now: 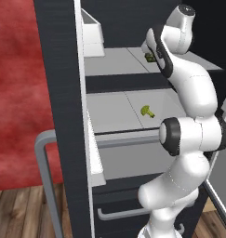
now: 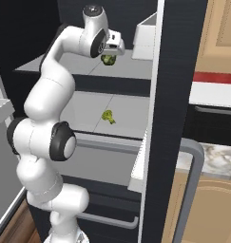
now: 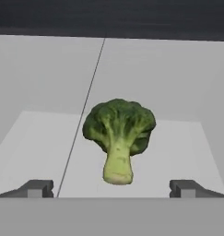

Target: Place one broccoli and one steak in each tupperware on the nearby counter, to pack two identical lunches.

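Bumpy matt broccoli point(image 3: 118, 133) on smooth matt grey shelf point(image 3: 187, 78); glossy white plastic arm point(image 1: 193, 88).

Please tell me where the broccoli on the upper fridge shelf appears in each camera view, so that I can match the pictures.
Left base view: upper broccoli, upper right of centre, partly behind the arm.
Right base view: upper centre, just below the end effector.
Hand view: middle of the picture, lying between the open finger tips.
Shared landmark: the upper grey shelf with its seam line.

Two broccoli heads: one point(image 2: 108, 60) upper shelf, one point(image 2: 107, 116) lower.
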Controlling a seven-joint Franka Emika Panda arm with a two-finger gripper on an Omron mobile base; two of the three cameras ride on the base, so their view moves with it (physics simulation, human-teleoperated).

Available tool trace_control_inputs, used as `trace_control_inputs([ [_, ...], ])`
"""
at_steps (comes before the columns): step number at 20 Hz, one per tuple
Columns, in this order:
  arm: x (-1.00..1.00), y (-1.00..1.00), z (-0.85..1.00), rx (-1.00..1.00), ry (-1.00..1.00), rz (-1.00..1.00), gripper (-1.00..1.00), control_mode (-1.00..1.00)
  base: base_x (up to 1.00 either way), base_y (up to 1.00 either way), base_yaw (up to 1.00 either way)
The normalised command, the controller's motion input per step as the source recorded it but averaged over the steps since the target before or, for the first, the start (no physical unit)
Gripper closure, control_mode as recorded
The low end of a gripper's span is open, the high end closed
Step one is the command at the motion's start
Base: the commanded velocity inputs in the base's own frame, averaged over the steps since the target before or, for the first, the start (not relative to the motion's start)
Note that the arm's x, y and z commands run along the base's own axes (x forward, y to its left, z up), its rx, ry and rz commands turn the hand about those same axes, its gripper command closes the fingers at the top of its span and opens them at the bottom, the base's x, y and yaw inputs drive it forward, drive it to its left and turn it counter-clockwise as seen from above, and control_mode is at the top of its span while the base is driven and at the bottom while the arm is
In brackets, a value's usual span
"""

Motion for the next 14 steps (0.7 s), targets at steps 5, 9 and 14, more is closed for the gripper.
trace_control_inputs([
  [5, 0.32, 0.00, -0.23, 0.00, 0.00, 0.00, -1.00, -1.00, 0.00, 0.00, 0.00],
  [9, 0.32, 0.00, -0.17, 0.00, 0.00, 0.00, -1.00, -1.00, 0.00, 0.00, 0.00],
  [14, 0.14, 0.00, -0.18, 0.00, 0.00, -0.02, -1.00, -1.00, 0.00, 0.00, 0.00],
])
